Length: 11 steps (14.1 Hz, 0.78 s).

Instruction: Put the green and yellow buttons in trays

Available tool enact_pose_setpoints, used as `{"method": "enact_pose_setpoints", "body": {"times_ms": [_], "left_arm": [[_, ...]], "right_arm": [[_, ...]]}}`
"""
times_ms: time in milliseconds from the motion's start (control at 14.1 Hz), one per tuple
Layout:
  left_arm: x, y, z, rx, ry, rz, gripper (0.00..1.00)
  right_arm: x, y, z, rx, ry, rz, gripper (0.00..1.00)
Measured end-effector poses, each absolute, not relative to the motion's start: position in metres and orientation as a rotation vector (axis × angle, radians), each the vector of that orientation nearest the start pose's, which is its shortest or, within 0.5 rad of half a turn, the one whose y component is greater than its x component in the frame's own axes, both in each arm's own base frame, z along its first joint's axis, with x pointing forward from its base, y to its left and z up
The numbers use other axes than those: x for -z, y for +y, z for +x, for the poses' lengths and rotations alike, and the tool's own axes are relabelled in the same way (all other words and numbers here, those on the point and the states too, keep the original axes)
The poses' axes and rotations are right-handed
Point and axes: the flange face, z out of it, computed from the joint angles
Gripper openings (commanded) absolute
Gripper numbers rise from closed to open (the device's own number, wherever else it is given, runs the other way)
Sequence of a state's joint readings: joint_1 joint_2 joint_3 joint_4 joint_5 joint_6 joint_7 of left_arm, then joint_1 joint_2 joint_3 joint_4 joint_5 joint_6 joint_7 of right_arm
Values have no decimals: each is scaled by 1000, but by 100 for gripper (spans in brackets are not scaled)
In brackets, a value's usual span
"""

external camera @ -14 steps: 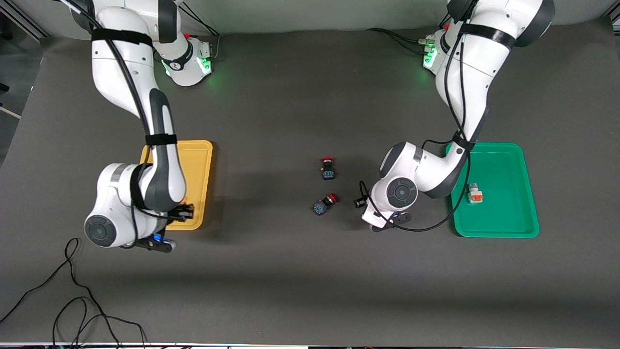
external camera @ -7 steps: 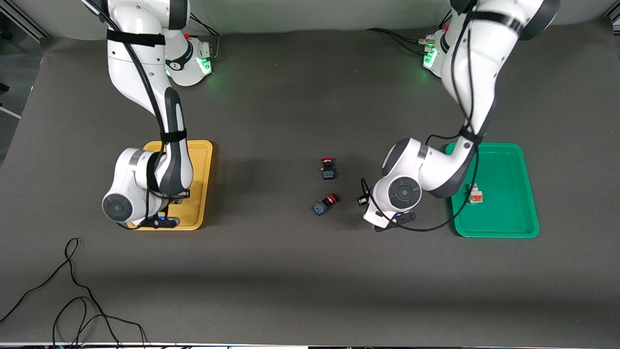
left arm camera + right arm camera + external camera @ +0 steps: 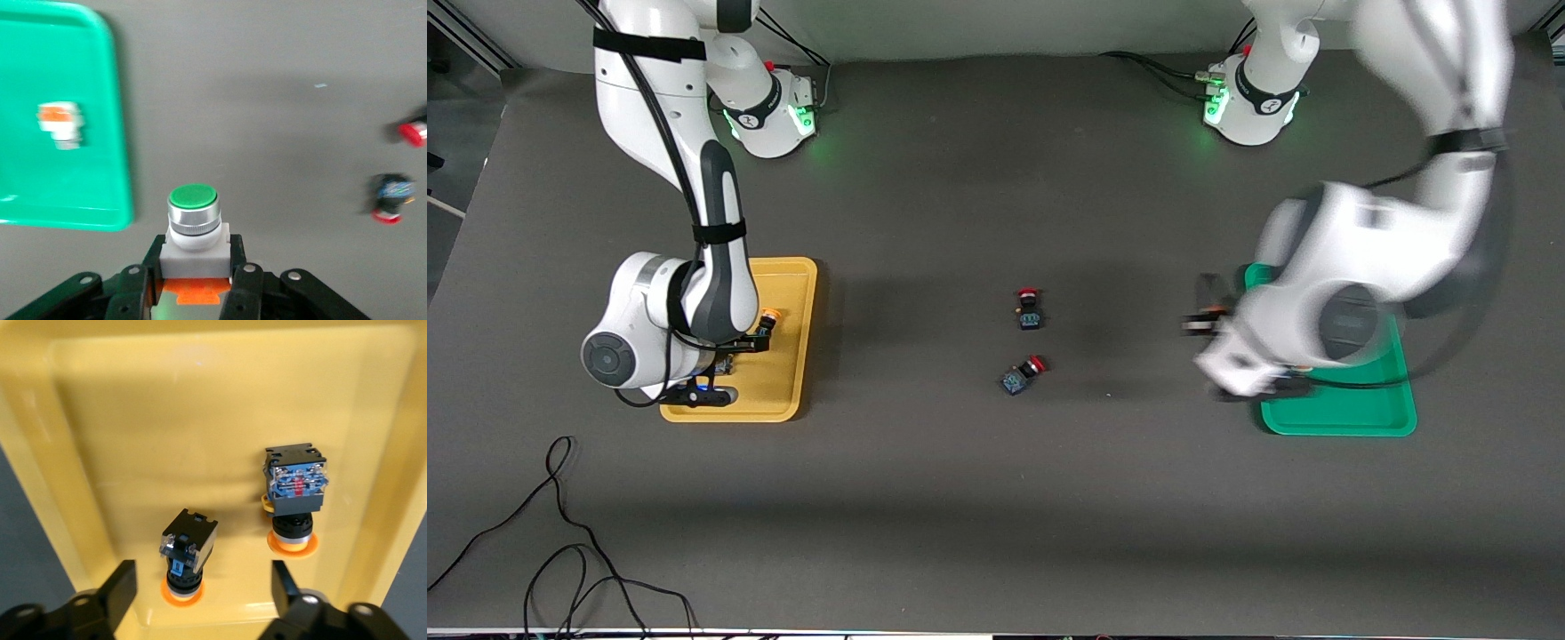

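Left wrist view — left hand (image 3: 195, 283) clamped on green button (image 3: 193, 223), right hand (image 3: 200, 587) apart over yellow tray (image 3: 200, 407) — two yellow buttons (image 3: 293, 500) inside

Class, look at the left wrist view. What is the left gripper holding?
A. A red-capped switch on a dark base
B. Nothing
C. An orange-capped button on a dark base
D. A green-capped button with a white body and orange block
D: the left gripper is shut on the green-capped button with a white body and orange block, beside the shallow green plastic tray.

Two small red-capped switches on dark bases (image 3: 1029, 309) (image 3: 1021, 375) mid-table (image 3: 960, 516); loose black cable (image 3: 560, 542) toward the right arm's end.
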<state>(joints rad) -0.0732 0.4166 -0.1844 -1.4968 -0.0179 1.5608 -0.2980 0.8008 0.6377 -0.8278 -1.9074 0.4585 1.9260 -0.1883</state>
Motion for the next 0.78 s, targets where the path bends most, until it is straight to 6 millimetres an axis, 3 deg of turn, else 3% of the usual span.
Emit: {"method": "enact_pose_setpoints", "body": {"times_ms": [141,212,354,566,778], "left_arm": [[-404,-47,629,-578,-36,-3073,17],[-394,-7,630,-580,-12,-3056,17],[-360,50,630,-539,30,-3052,17],[-285,92,622,-479,69,-3064,19],[-222,91,613,-495,106,-3066,21]], "right_arm": [[-240,21,582,-547,143,-3120,100],[-248,17,584,-527,154,-3117,100],[-277,4,590,-455,185,-3102,100],[-349,-20,602,-339,227,-3049,100],[-408,-35,612,-242,239,-3028,100]]}}
